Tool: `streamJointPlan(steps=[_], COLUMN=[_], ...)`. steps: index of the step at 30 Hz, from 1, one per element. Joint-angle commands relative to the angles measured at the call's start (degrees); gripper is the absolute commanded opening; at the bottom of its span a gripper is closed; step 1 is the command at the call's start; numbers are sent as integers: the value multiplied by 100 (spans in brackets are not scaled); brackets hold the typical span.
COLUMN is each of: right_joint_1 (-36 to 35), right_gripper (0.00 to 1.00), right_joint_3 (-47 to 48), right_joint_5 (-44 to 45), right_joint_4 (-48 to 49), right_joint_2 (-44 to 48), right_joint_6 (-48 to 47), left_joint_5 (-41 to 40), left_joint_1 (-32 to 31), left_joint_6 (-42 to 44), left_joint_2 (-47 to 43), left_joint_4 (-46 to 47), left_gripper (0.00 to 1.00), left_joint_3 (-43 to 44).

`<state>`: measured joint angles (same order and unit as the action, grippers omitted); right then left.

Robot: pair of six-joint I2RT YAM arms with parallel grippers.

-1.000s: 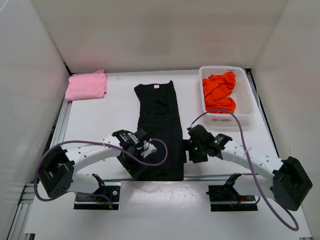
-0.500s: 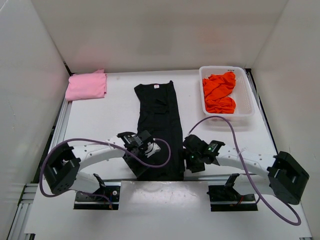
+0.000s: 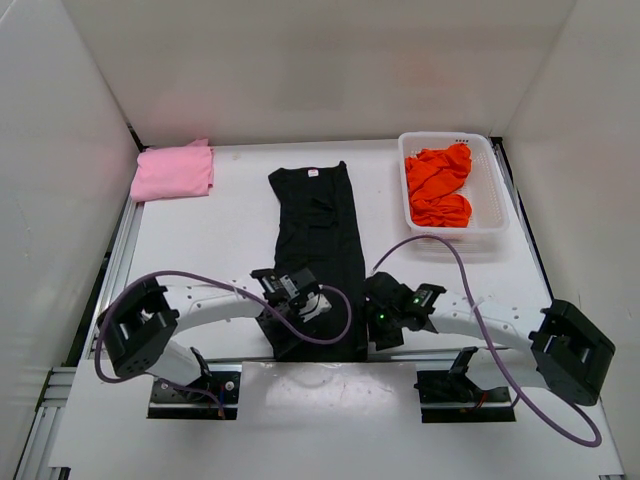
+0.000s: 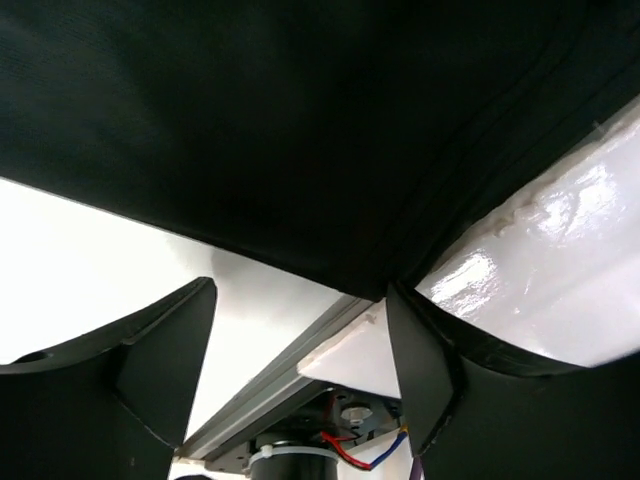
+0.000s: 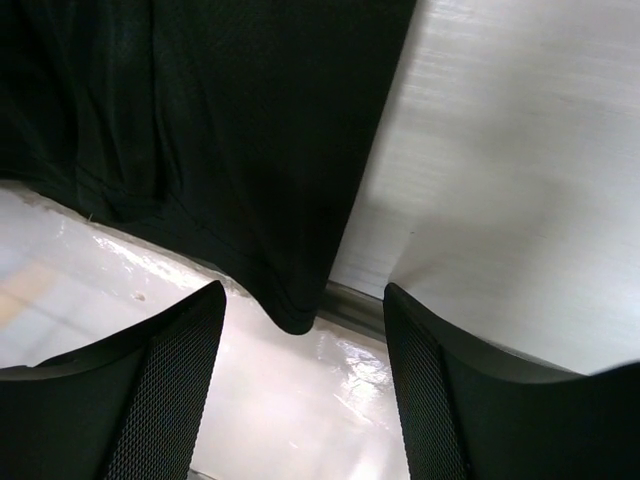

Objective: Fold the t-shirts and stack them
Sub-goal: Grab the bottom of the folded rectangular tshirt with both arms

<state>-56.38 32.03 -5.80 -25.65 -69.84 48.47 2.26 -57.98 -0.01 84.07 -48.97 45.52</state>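
The black t-shirt [image 3: 318,240] is lying as a long, narrow strip, its hem overhanging the table's [image 3: 200,240] near edge. The left gripper [image 4: 300,290] and right gripper [image 5: 305,290] are straddling its hem corners, jaws wide.

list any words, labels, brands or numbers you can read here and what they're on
No text can be read in any view.
Neck tag on the black t-shirt: a small pale patch, too small to read.
Pink t-shirt, orange t-shirt, basket: no print visible.

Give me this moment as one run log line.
left pincer: open, at black t-shirt near hem corner | right pincer: open, at other hem corner | orange t-shirt: in basket
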Motion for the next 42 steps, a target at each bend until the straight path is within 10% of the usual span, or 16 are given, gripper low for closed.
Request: streamJointPlan(steps=[1,9,19,34,42], right_joint_1=[-57,-57,-57,-110,-233], right_gripper=[68,71,72,72,71], right_joint_3=[-65,-259,-540,-707,-584], right_joint_5=[105,589,826,651,545], right_joint_4=[-27,-98,7,438,552], right_joint_2=[233,1042,1526,1150,885], right_joint_6=[154,567,813,954,901], left_joint_5=[-356,1511,2788,3685,3799], left_joint_1=[110,2157,2406,2405,2300], left_joint_6=[1,1,1,1,1], left_joint_2=[-171,-2137,-1824,-1104,-753], left_joint_4=[125,123,924,1917,1970], left_gripper=[81,100,85,82,61], left_joint_3=[684,2288,-858,-1818,-1897])
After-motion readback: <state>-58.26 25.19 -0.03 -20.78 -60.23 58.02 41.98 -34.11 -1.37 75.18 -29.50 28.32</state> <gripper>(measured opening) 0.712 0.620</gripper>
